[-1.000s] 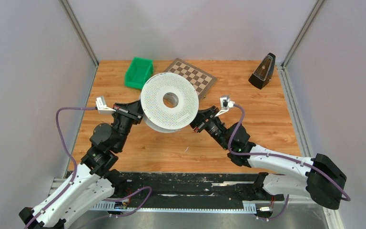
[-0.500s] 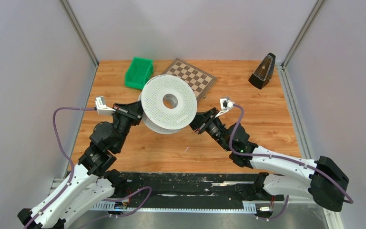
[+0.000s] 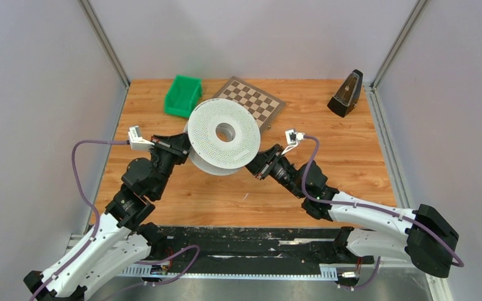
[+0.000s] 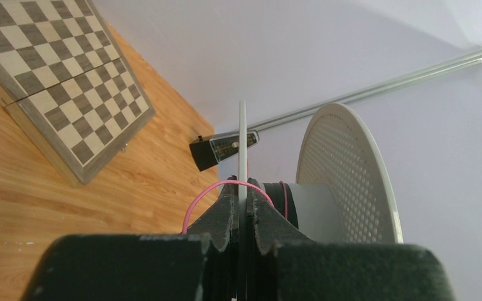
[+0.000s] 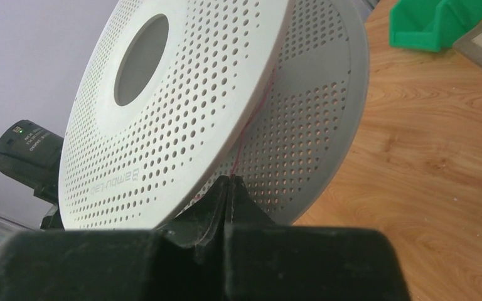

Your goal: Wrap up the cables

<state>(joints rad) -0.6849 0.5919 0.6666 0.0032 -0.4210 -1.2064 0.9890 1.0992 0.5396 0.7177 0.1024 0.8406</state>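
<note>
A white perforated spool (image 3: 224, 133) is held tilted above the table between both arms. My left gripper (image 3: 185, 147) is shut on the edge of the spool's lower flange (image 4: 241, 135), which passes edge-on between its jaws. A thin pink cable (image 4: 196, 199) loops over the left fingers and runs onto the spool's hub (image 4: 317, 210). My right gripper (image 3: 255, 165) is shut at the spool's right rim; in the right wrist view the pink cable (image 5: 246, 128) runs from between the flanges into the closed jaws. The spool fills that view (image 5: 182, 106).
A green bin (image 3: 183, 95) and a chessboard (image 3: 253, 99) lie behind the spool at the back. A black metronome (image 3: 346, 93) stands at the back right. Grey walls enclose the wooden table (image 3: 351, 157) on three sides.
The spool and left gripper have hardly moved, the right gripper has shifted slightly toward the front, and the right arm has drawn a little closer to the spool. Both grips are unchanged.
</note>
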